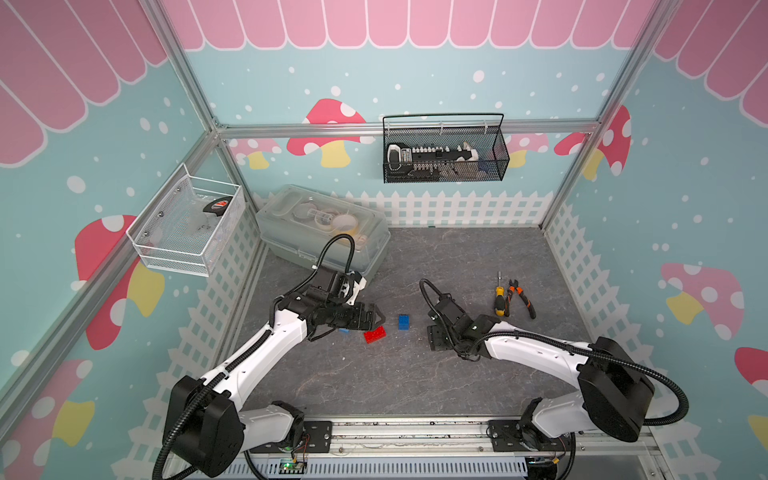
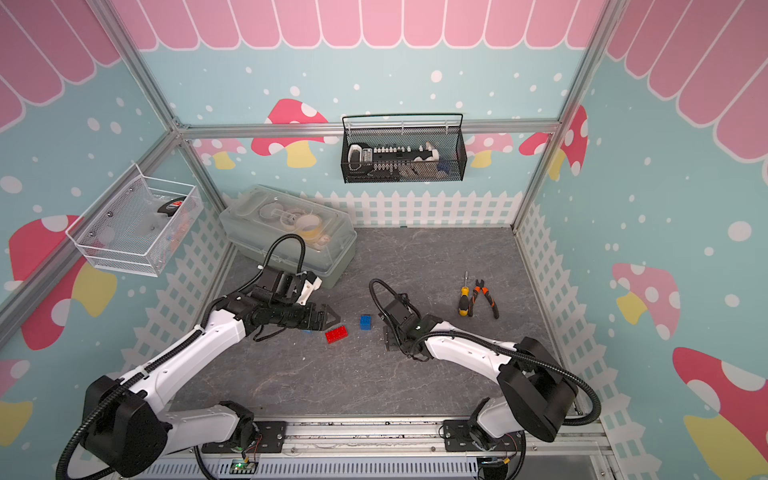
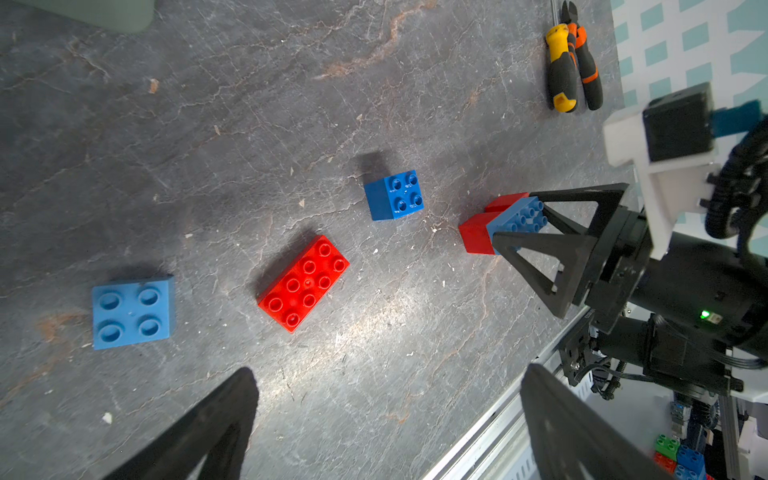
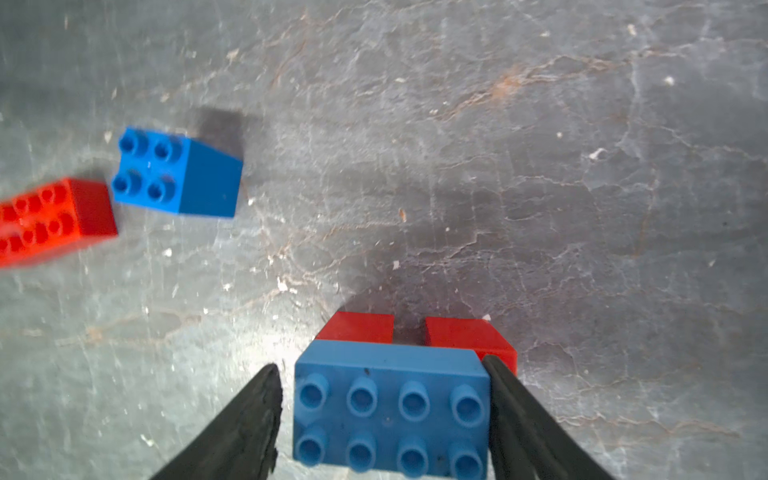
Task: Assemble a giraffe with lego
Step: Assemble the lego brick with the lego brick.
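Between the jaws of the right gripper (image 4: 380, 368) the giraffe (image 4: 390, 415) is seen: a long blue eight-stud body seated across two red legs, a gap left between them, standing on the tabletop (image 4: 540, 166). The jaws are spread around the blue body; one side lies against its end while a clear gap is left at the other, so nothing is pinched. The giraffe is placed well apart from the long red brick (image 3: 303, 282), on that brick's right-arm side, with the dark-blue square brick (image 3: 395, 195) roughly between them. The right arm (image 1: 536, 345) is stretched low toward the red brick, its wrist bent down over the giraffe, which is hidden in both top views. The jaws of the left gripper (image 3: 390, 372) are spread wide with nothing held; it is carried level just beside the red brick, the left arm (image 1: 266, 353) rising diagonally behind it. A light-blue flat brick (image 3: 132, 311) lies on the red brick's left-arm side. Beyond the red brick a clear lidded box (image 1: 324, 232) holds pale rolls. On the walls, a black mesh basket (image 1: 444, 151) and a white mesh basket (image 1: 187, 224) are hung; their contents cannot be named.
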Robot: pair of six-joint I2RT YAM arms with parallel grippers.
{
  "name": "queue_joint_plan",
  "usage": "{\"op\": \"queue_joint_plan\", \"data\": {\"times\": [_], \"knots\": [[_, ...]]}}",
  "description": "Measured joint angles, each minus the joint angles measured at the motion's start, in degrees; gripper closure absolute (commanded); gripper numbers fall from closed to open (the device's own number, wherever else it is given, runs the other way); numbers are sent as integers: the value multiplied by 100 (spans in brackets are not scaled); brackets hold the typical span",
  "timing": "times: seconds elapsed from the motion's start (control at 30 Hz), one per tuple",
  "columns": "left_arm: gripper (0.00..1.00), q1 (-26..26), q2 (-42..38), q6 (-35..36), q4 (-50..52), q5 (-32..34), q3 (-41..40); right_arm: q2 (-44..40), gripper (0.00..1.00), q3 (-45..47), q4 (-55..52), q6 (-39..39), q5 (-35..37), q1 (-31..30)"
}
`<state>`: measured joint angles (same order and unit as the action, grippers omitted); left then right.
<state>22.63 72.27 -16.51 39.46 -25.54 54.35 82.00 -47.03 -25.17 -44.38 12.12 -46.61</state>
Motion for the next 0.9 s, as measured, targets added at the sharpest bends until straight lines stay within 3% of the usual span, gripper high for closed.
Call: {"op": "queue_joint_plan", "data": {"times": [0.3, 0.5, 0.6, 0.77, 0.9], "knots": [[1, 0, 0, 0, 0, 0, 0, -142, 23, -437, -557, 619, -59, 0], [1, 2, 7, 0, 0, -2, 0, -367, 44, -603, -706, 787, -59, 0], [1, 2, 7, 0, 0, -2, 0, -396, 61, -603, -798, 813, -57, 0], [2, 2, 7, 0, 2, -2, 0, -459, 82, -586, -874, 804, -46, 0], [1, 2, 7, 0, 4, -2, 0, -503, 94, -533, -896, 798, -39, 0]]}}
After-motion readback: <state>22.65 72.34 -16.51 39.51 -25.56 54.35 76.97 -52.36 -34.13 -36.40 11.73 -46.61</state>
